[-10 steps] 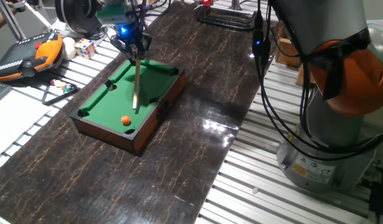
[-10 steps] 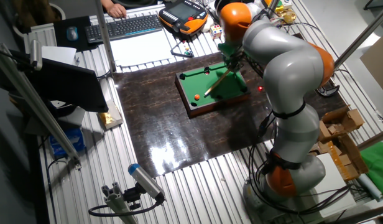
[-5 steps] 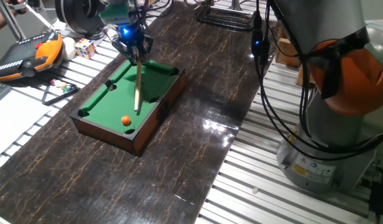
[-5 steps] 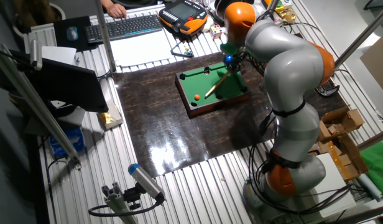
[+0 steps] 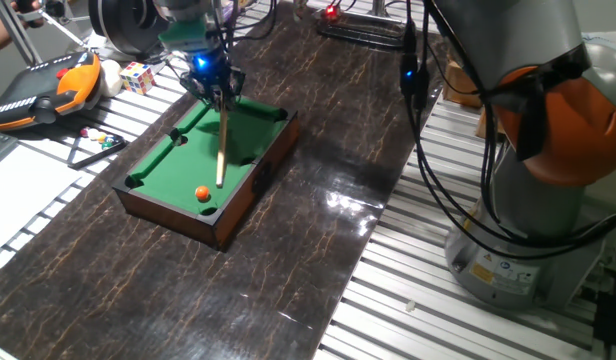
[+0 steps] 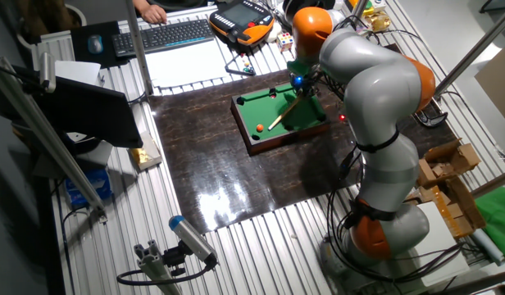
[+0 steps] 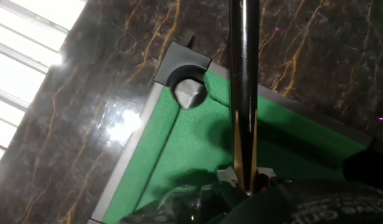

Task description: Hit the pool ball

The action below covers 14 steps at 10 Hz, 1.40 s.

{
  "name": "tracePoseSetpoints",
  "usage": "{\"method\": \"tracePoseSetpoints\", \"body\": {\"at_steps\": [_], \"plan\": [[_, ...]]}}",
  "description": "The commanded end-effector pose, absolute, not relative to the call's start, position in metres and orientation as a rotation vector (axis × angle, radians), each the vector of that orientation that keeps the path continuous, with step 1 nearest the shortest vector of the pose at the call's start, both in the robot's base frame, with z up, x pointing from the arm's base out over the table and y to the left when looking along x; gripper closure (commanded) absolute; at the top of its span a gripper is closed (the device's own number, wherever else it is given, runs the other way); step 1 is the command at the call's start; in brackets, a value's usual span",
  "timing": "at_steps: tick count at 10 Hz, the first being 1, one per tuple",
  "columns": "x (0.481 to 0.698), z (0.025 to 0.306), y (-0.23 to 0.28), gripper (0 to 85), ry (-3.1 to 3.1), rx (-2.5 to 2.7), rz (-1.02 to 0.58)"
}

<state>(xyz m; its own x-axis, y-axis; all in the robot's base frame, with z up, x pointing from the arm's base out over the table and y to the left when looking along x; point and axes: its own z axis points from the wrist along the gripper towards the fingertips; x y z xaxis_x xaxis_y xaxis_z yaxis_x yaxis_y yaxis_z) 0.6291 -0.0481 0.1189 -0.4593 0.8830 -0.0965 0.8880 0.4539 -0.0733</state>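
Observation:
A miniature pool table [image 5: 250,188] with green felt stands on the dark marble-patterned mat; it also shows in the other fixed view [image 6: 279,140]. The tiny orange pool ball [image 5: 201,194] lies near the table's near corner, and shows in the other fixed view [image 6: 259,128]. My gripper [image 5: 219,90] hangs over the far end of the table, shut on a wooden cue stick [image 5: 221,140] that slants down across the felt. The cue tip ends a short way from the ball, not touching it. The hand view shows the cue [image 7: 244,81], green felt and a corner pocket [image 7: 188,89]; the ball is out of that view.
A multicoloured puzzle cube [image 5: 138,76], an orange teach pendant [image 5: 48,85] and a black triangle rack [image 5: 93,148] lie left of the mat. The robot's base [image 5: 533,200] and cables stand at the right. A keyboard [image 6: 166,34] lies at the far side.
The gripper and cue have shifted slightly along the table, bringing the cue tip a little closer to the orange ball. The ball has not moved.

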Motion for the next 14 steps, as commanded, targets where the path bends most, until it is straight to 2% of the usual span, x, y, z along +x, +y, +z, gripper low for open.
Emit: {"method": "tracePoseSetpoints", "body": {"at_steps": [1,2,3,5,14], "plan": [[0.629,0.118,-0.048,60.3,2.645,1.606,-0.174],[0.63,0.116,-0.048,59.3,2.656,1.605,-0.169],[0.631,0.114,-0.048,63.7,2.665,1.604,-0.153],[0.633,0.111,-0.048,60.0,2.669,1.604,-0.145],[0.637,0.103,-0.04,59.7,2.807,1.411,-0.115]]}}
